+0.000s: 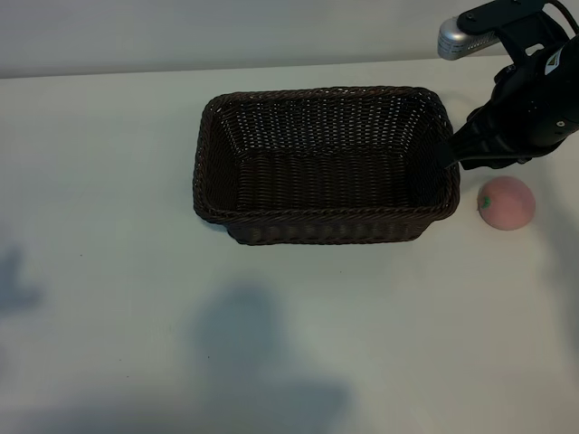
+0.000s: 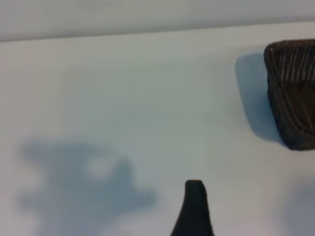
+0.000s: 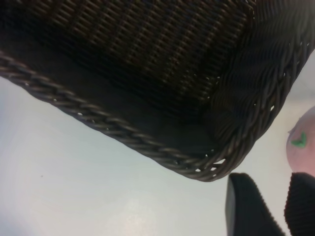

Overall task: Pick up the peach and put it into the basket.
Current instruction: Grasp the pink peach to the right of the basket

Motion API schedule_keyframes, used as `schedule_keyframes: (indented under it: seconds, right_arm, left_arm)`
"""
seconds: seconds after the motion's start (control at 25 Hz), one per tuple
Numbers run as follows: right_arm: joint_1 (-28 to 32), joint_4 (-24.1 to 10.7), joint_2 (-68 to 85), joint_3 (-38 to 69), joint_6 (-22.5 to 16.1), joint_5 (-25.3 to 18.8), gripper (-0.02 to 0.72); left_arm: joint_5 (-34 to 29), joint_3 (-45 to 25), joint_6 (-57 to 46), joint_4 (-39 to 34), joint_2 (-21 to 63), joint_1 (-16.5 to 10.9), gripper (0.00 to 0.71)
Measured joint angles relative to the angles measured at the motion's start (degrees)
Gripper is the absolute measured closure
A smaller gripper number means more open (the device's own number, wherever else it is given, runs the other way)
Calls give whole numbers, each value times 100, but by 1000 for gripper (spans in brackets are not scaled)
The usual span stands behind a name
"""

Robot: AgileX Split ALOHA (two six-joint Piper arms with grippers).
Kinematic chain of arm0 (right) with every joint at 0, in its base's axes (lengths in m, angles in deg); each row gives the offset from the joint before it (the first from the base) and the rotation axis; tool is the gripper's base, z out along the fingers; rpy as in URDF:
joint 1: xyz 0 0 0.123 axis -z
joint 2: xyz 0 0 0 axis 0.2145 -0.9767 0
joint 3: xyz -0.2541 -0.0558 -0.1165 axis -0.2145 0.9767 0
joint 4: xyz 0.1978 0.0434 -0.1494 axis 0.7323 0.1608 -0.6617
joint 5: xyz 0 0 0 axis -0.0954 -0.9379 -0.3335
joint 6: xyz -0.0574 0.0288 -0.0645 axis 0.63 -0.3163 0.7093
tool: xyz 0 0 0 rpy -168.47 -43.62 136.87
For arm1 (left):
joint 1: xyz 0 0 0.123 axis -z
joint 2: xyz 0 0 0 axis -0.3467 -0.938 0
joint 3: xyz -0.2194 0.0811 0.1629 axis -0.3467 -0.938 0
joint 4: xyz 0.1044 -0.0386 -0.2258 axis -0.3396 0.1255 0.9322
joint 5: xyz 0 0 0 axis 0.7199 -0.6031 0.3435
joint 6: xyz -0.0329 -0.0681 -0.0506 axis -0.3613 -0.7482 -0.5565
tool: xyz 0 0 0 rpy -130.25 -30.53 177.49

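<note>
Peach (image 1: 506,202) sat on the table (image 1: 109,181) at 3 o'clock of the basket (image 1: 324,165), just beside its short wall, not gripped. Right gripper (image 3: 269,206) hovered at the basket's 3 o'clock rim, fingers partly parted, grasping nothing. Left gripper (image 2: 194,209), out at the basket's 9 o'clock, stood released, empty.

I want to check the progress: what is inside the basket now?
Nothing shows inside the basket: only its bare woven floor and walls. The peach lies outside, on the table beside its right end. The right gripper covers a small part of that end's rim.
</note>
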Motion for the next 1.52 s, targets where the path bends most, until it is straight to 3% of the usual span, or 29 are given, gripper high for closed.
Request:
schedule_keyframes:
  seconds: [0.52, 0.96, 1.08, 1.24, 1.36, 1.52]
  right_arm:
    - [0, 4, 0, 0, 0, -12, 448]
    - [0, -56, 0, 0, -20, 25, 448]
    - [0, -283, 0, 0, -133, 71, 448]
    - [0, -1026, -23, 0, -864, 100, 434]
    - [0, -1543, -136, 0, -1267, 45, 357]
    - [0, -1714, -337, 0, -1391, 58, 216]
  left_arm:
    - [316, -2192, 126, -2, 1937, 0, 114]
    - [382, -2795, 26, -7, 2443, 63, 114]
    - [430, -2853, 59, -13, 2454, 196, 114]
    - [474, -2983, 133, -17, 2466, 475, 115]
    - [491, -2998, 144, -24, 2466, 660, 115]
    - [497, -2998, 161, -34, 2466, 838, 115]
